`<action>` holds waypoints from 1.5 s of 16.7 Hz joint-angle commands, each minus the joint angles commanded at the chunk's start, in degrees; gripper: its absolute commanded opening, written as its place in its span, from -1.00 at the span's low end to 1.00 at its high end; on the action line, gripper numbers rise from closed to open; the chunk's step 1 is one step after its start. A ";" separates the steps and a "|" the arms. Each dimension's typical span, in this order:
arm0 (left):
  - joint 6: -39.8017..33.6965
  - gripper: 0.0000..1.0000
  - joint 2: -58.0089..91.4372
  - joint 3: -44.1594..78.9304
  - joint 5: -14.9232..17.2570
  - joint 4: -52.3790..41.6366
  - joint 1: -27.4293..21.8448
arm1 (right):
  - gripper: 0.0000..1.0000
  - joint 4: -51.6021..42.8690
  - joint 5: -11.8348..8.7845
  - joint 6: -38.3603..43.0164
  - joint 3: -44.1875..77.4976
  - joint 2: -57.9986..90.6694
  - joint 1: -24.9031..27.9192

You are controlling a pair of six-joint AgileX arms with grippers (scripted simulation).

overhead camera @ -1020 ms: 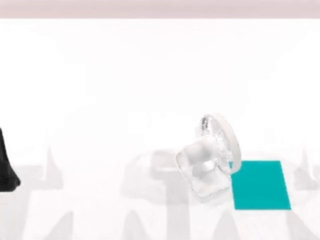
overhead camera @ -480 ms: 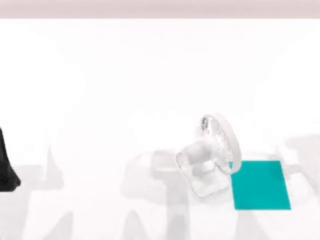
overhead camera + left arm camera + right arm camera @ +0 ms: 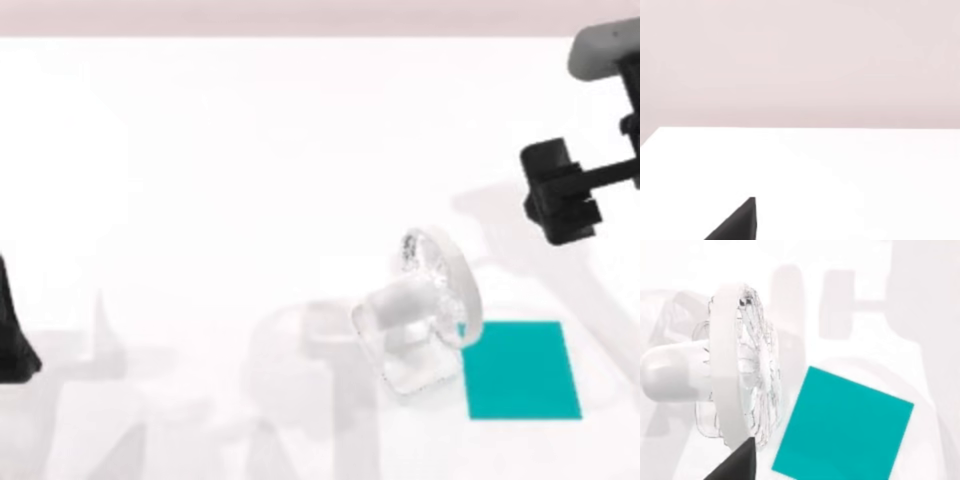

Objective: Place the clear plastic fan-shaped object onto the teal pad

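Tabletop fan (image 3: 425, 305) lies well apart from right jaws.

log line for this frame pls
right gripper: above table, far right, empty | left gripper: parked left edge | clear fan: on table, beside teal pad, not on it

Clear fan (image 3: 740, 375) just beside teal pad (image 3: 845, 427) — pad bare.

R arm (image 3: 600, 180) reaching in from upper right; L arm (image 3: 12, 340) parked at left edge.
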 joint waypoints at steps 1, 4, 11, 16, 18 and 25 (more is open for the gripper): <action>0.00 1.00 0.00 0.00 0.00 0.00 0.00 | 1.00 -3.74 0.06 0.67 5.45 5.41 1.61; 0.00 1.00 0.00 0.00 0.00 0.00 0.00 | 1.00 -13.81 0.24 2.52 19.93 19.88 5.81; 0.00 1.00 0.00 0.00 0.00 0.00 0.00 | 1.00 -27.04 0.46 4.94 36.27 37.76 10.77; 0.00 1.00 0.00 0.00 0.00 0.00 0.00 | 1.00 -27.12 0.43 4.93 36.32 37.91 10.55; 0.00 1.00 0.00 0.00 0.00 0.00 0.00 | 1.00 -26.16 0.45 4.85 35.32 37.84 10.66; 0.00 1.00 0.00 0.00 0.00 0.00 0.00 | 1.00 -15.85 0.45 5.06 24.32 37.28 10.94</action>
